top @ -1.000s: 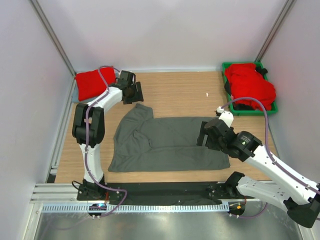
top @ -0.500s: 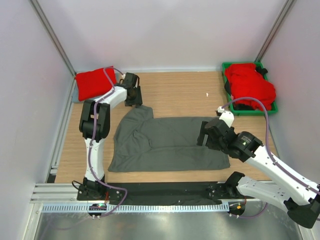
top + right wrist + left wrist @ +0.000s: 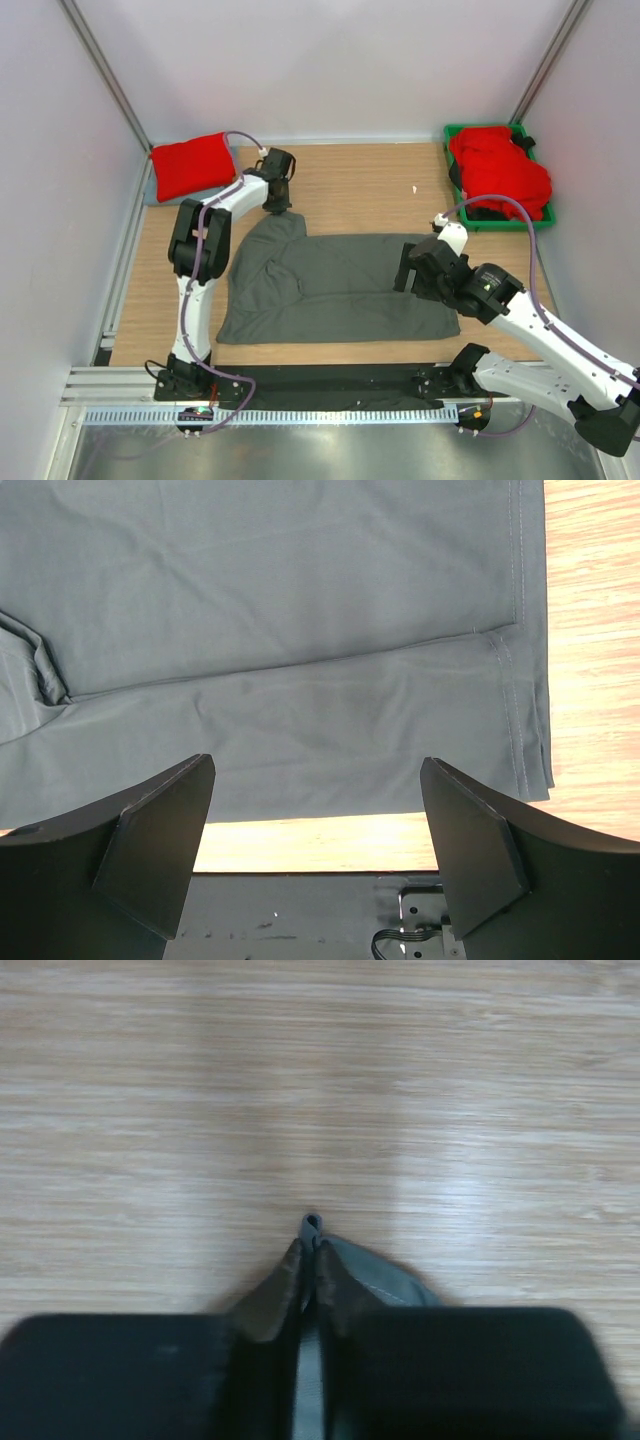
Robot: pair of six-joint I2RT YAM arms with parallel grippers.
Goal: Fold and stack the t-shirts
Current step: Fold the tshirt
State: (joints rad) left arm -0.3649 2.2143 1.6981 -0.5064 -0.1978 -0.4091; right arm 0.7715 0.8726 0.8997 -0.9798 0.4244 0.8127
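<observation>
The overhead view is bright and evenly lit. The pale walls point(image 3: 330, 60) spread a soft white light, so shadows on the desk point(image 3: 360, 190) are faint and short. The folded red t-shirt point(image 3: 190, 165) looks heavily saturated, and its creases are hard to read.

The left wrist view is soft throughout. The left hand point(image 3: 310, 1250) is a dark blur along the bottom edge, and a pale patch of glare sits on the desk right of centre.

The right wrist view is sharp on the grey t-shirt point(image 3: 300, 610). The right hand point(image 3: 318, 780) is nearly black, and the desk at the right edge is washed out.
</observation>
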